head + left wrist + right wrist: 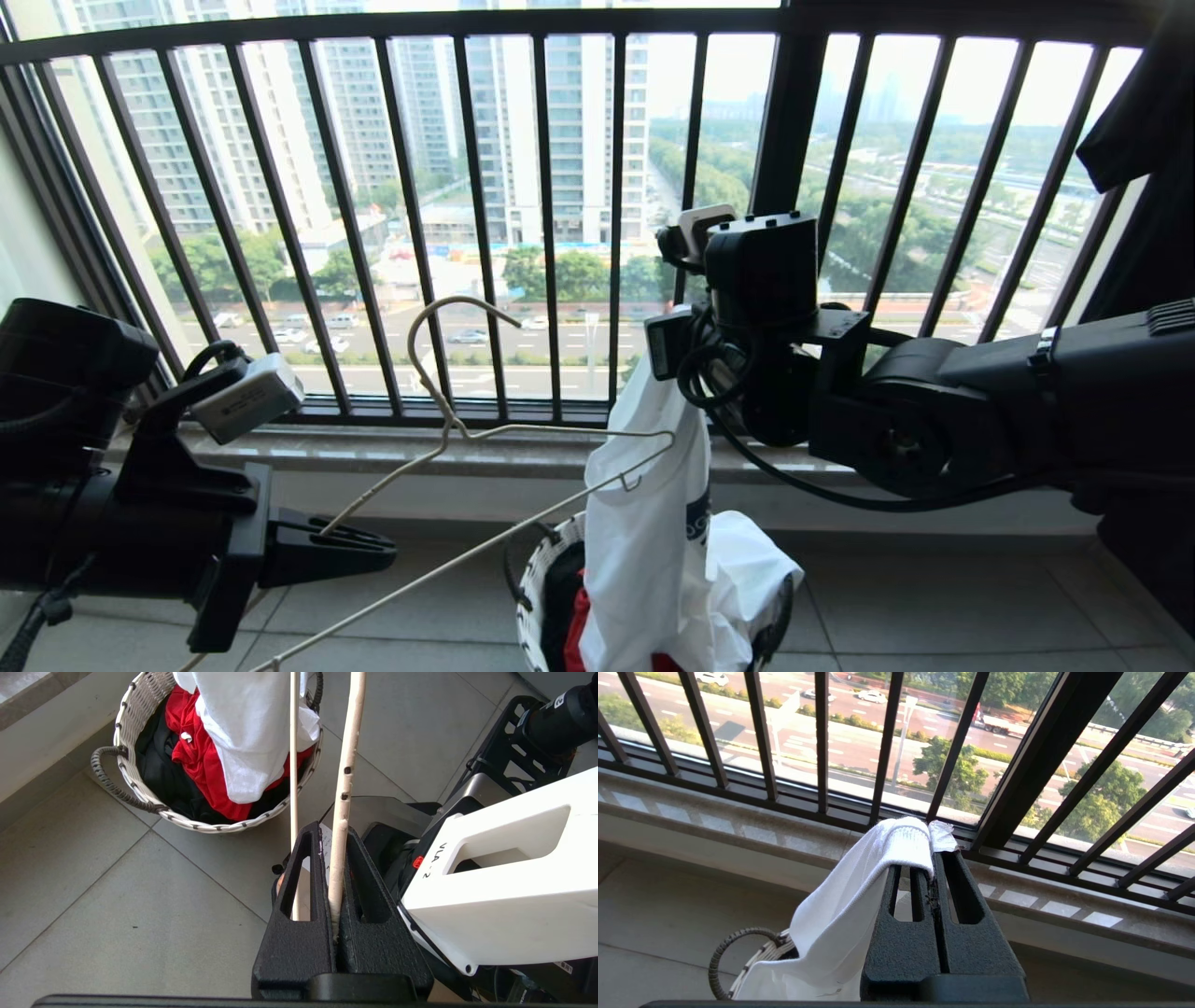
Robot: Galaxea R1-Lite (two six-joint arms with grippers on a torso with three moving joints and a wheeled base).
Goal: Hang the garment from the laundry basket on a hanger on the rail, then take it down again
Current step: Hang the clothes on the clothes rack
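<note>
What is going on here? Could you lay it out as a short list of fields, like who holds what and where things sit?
left gripper: shut on the hanger, low at the robot's left
right gripper: shut on the garment, held up above the laundry basket
garment: white, hanging down, its lower part in the basket
hanger: thin cream wire, one end next to the garment, not threaded in as far as I can see
basket contents: red garment and dark cloth
backdrop: black window railing, tiled floor
</note>
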